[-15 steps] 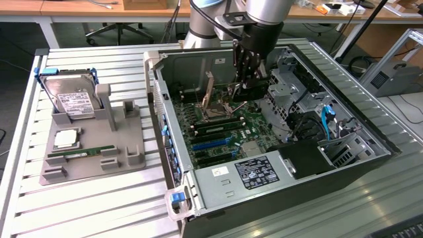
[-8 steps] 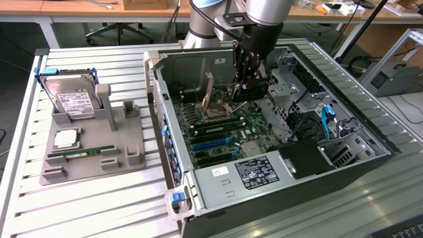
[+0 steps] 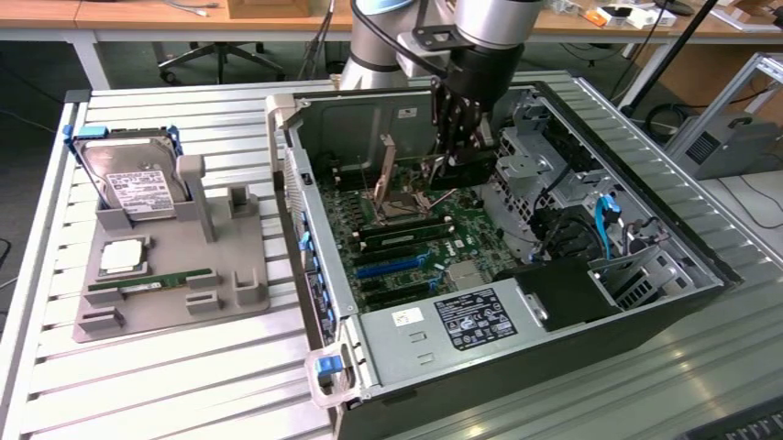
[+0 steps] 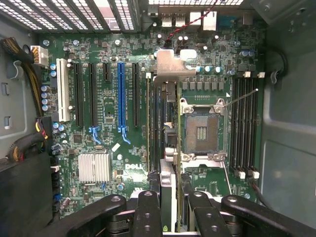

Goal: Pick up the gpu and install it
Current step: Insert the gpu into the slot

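My gripper [image 3: 450,158] reaches down into the open computer case [image 3: 685,247], over the motherboard. It is shut on the gpu [image 4: 165,113], a thin dark card seen edge-on between the black fingers [image 4: 148,205], with its silvery metal bracket [image 4: 170,64] at the far end. In the exterior view the gpu [image 3: 438,172] hangs below the fingers, just above the board. In the wrist view the card sits over the strip between the blue expansion slot [image 4: 121,94] and the empty processor socket [image 4: 201,131]. I cannot tell whether it touches a slot.
On the exterior view's left, a grey holder [image 3: 171,312] carries a silver hard drive [image 3: 132,183], a square chip [image 3: 123,257] and a green memory stick [image 3: 153,282]. Inside the case are drive cages [image 3: 538,156], cables [image 3: 606,225] and a power supply [image 3: 471,321].
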Tool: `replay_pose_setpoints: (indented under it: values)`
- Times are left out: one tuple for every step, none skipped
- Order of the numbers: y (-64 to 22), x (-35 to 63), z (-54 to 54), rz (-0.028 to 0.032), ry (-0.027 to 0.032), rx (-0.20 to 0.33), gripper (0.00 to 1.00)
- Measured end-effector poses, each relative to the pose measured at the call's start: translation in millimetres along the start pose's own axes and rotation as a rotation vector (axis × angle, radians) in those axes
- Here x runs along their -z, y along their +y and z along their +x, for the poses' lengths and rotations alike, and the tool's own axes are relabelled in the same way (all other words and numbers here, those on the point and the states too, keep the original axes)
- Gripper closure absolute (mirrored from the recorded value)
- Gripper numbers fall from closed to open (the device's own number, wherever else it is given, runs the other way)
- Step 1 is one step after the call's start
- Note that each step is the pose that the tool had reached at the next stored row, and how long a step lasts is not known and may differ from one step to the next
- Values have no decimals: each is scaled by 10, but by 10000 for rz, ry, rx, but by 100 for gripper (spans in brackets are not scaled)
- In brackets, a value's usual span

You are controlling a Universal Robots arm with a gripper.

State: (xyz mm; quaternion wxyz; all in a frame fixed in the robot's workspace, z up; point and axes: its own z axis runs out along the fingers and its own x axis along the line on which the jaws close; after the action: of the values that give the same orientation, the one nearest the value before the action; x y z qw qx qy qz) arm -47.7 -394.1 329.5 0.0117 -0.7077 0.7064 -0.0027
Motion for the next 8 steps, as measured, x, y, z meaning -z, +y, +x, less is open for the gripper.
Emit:
replay_pose_setpoints:
  values:
    - [0, -2, 0, 0, 0, 0, 73]
    - [0, -4, 1, 0, 0, 0, 73]
    - [0, -6, 2, 0, 0, 0, 73]
    - [0, -7, 2, 0, 0, 0, 73]
    - [0, -9, 2, 0, 0, 0, 73]
    - [0, -12, 3, 0, 0, 0, 73]
    - [0, -16, 4, 0, -1, 0, 73]
    - [0, -18, 4, 0, 0, 0, 73]
